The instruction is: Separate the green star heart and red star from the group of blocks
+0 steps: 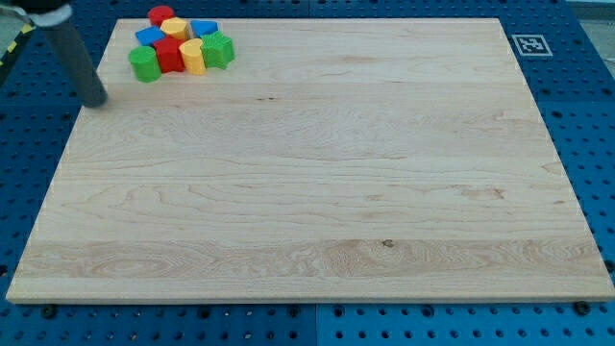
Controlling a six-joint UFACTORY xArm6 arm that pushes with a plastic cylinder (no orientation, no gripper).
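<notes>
And here we are at the far left corner of the worktop (307,192), where all the blocks sit packed in one tight cluster, touching one another. On its right edge is the green star (219,48); in the middle of the near row, the red star (170,55), wedged between a green block (144,63) on the left and a yellow block (192,56) on the right. Behind them sit a red block (160,15), a second yellow block (175,28) that may be the heart (shape too small to tell), and two blue blocks (149,37) (204,29).

My tip (96,101) rests at the worktop's left edge, left of and nearer than the cluster, apart from every block. No fingers here, just a bare rod, so nothing opens or closes.

That packing matters: the green star looks free to push rightward, while the red star is hemmed in on both sides. No containers anywhere. Only a printed marker (528,44) at the far right corner.
</notes>
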